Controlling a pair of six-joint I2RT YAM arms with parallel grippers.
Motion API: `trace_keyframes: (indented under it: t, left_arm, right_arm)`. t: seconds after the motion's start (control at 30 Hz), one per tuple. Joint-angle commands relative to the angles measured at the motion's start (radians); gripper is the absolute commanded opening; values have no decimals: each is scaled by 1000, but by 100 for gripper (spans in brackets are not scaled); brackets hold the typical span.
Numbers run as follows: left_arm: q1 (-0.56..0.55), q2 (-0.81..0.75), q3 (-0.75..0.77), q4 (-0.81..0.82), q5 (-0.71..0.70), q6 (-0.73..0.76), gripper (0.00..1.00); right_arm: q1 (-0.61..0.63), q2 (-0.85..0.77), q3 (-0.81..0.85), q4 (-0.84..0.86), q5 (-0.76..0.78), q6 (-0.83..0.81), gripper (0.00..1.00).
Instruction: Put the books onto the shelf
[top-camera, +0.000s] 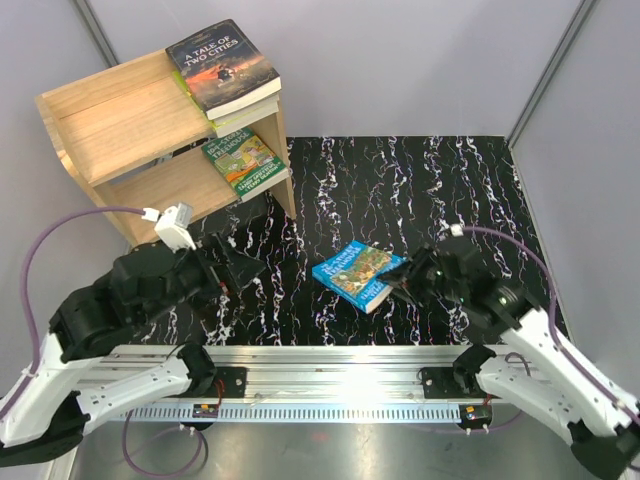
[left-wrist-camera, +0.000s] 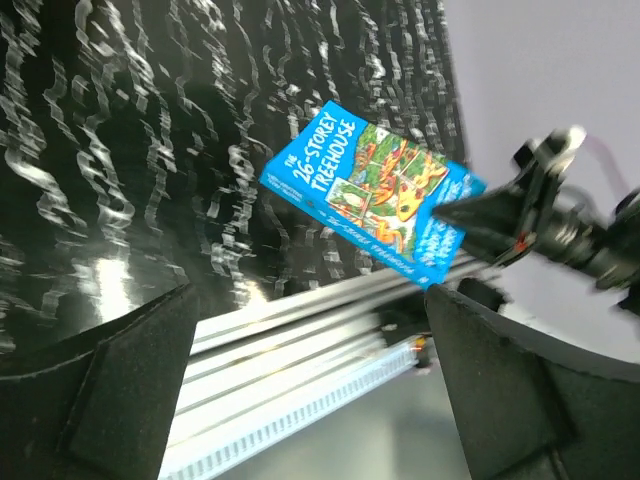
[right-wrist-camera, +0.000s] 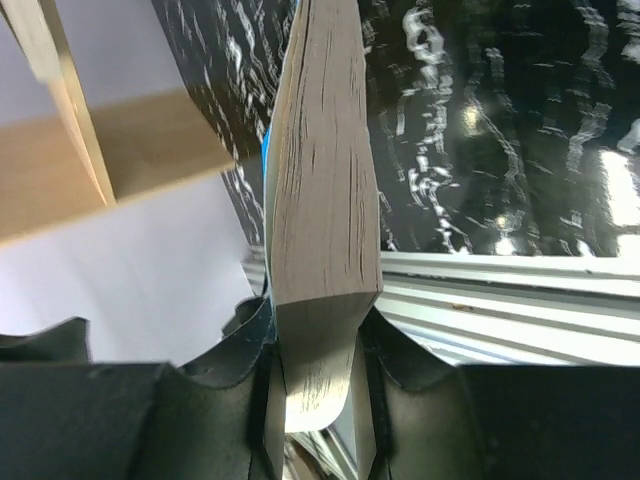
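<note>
Blue book (top-camera: 358, 273) was pinched by its page edge in the right gripper (top-camera: 397, 279), jutting out ahead of the fingers. Left gripper (top-camera: 245, 268) gaped wide and held nothing, with that book off to its right. Beyond it, leftward, stood the shelf (top-camera: 120, 130), with a brown book (top-camera: 222, 65) on top and a green book (top-camera: 243, 160) on the lower tier.

Pale wood, dark marble, bright covers.
The shelf (top-camera: 120, 130) is light natural wood; on its top lies a dark brown book (top-camera: 222, 68), on its lower tier a green cartoon book (top-camera: 244, 160). Right of the shelf, a blue cartoon book (top-camera: 357, 273) shows against the black, white-veined table (top-camera: 450, 190).
</note>
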Motion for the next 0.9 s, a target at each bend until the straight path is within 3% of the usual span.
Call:
trace_keyframes:
  t: [0.0, 0.2, 0.33, 0.6, 0.87]
  left_arm:
    - [0, -3, 144, -67, -72, 216, 99]
    - [-2, 92, 469, -155, -187, 371, 99]
    - [-2, 130, 597, -205, -246, 411, 99]
    - [-2, 147, 641, -248, -270, 405, 99]
    - [-2, 153, 634, -239, -272, 382, 99]
  right_arm:
    - [14, 158, 134, 241, -132, -154, 0]
    - [68, 352, 285, 462, -229, -205, 0]
    - [103, 467, 378, 533, -263, -197, 0]
    - [121, 683, 575, 754, -355, -166, 0]
    - [121, 899, 782, 782, -344, -157, 0]
